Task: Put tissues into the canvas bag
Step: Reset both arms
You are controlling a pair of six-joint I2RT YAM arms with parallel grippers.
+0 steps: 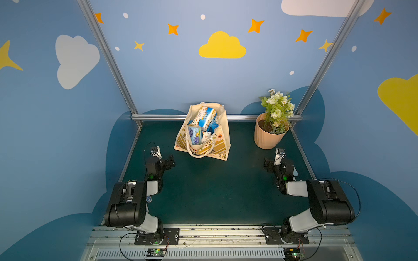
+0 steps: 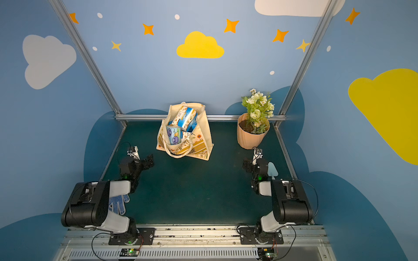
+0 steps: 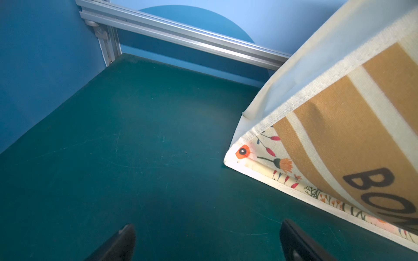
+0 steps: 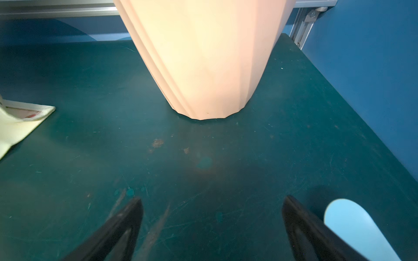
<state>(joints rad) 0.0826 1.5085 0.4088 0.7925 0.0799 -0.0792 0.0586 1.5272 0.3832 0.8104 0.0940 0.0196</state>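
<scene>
The canvas bag (image 1: 218,148) (image 2: 199,148) stands upright at the back middle of the green mat, its mouth open and its rope handles hanging over the front. Several tissues (image 1: 204,116) (image 2: 185,116) fill it, blue-and-white packs on top. A pale blue pack with a purple emblem (image 1: 195,135) (image 2: 173,135) stands at the front. My left gripper (image 1: 169,160) (image 3: 207,224) is open and empty, low over the mat, left of the bag's corner (image 3: 339,126). My right gripper (image 1: 268,165) (image 4: 213,198) is open and empty, facing the flowerpot.
A ribbed peach flowerpot (image 1: 268,135) (image 4: 203,56) with white flowers stands back right. A pale blue trowel-like object (image 2: 272,169) (image 4: 352,226) lies beside the right gripper. A dotted blue glove (image 2: 117,203) lies under the left arm. Aluminium rails (image 1: 158,117) edge the mat.
</scene>
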